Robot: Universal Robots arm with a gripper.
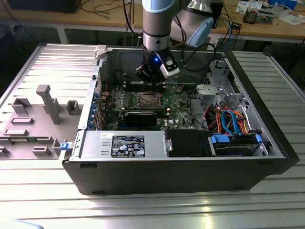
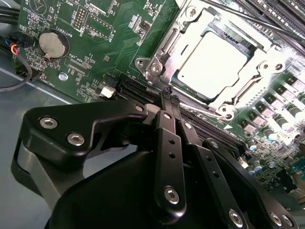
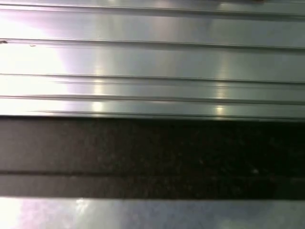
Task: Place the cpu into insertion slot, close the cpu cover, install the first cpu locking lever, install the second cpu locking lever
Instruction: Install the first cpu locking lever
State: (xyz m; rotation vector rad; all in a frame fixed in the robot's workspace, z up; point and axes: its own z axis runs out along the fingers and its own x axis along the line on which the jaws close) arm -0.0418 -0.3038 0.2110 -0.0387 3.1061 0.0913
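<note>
cpu [image 2: 214, 64], flat square, pale silver metal

A ribbed aluminium surface [image 1: 157, 210] carries an open computer case [image 1: 143, 174]. A grey moulded fixture [image 1: 33, 126] lies just beside it, on the exterior view's left.
</note>
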